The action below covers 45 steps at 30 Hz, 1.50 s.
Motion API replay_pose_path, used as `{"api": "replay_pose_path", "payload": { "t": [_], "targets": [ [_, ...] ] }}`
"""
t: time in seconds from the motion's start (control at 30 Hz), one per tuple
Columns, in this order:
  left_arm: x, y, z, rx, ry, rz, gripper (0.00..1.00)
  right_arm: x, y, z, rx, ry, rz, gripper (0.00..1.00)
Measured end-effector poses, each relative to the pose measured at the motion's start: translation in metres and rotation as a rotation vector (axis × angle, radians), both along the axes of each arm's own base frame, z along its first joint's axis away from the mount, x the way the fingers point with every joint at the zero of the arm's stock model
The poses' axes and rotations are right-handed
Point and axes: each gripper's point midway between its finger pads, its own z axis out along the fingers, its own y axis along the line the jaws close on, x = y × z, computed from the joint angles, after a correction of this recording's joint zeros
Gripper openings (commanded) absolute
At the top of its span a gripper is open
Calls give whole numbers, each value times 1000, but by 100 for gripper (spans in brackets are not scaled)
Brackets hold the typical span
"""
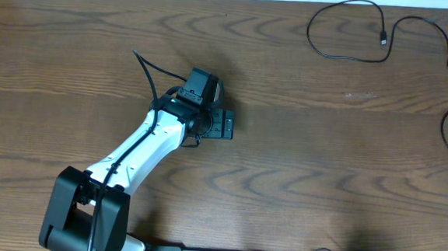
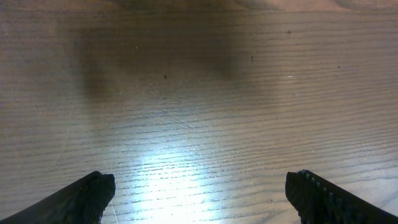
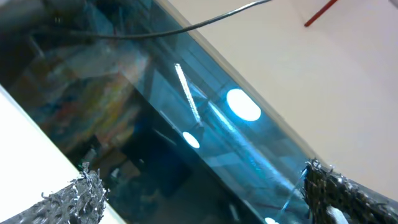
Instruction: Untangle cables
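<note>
L gripper (image 2: pixel 199 202) hung w/ jaws wide apart above wooden table (image 1: pixel 324 147); black cables (image 1: pixel 383 39) lay well off to its right; R gripper (image 3: pixel 205 199) jaws apart too.

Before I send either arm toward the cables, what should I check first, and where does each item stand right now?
1. Left tool open and empty: ok.
2. Right tool open and empty: ok.
3. Left tool over a cable: not ok. Only bare table lies beneath it, and the black cables are at the far right corner.
4. Right wrist camera sees the table: not ok. It shows a bluish reflective panel, not the table.
5. Every cable fully in view: not ok. The right-edge cable runs out of the overhead picture.
6. Where the cables cross each other: cannot tell.
</note>
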Motion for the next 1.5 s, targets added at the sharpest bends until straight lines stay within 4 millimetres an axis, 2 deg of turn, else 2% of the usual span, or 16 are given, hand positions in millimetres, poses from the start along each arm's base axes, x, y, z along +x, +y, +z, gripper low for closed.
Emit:
{"api": "replay_pose_path", "payload": {
  "t": [0.07, 0.2, 0.33, 0.43, 1.1, 1.37, 1.5],
  "targets": [
    [0, 0, 0, 0, 0, 0, 95, 3, 0, -3, -12, 10, -14, 99],
    [0, 0, 0, 0, 0, 0, 95, 20, -1, -23, -26, 111, -30, 99],
    [0, 0, 0, 0, 0, 0, 95, 45, -2, -63, -34, 306, -37, 99],
    [0, 0, 0, 0, 0, 0, 95, 55, -4, -81, -37, 388, -47, 99],
    [0, 0, 0, 0, 0, 0, 95, 52, 13, -86, -105, 386, 34, 99],
    [0, 0, 0, 0, 0, 0, 95, 87, 15, -105, -113, 463, 53, 99],
    [0, 0, 0, 0, 0, 0, 95, 115, 14, -121, -112, 513, 59, 99]
  ]
}}
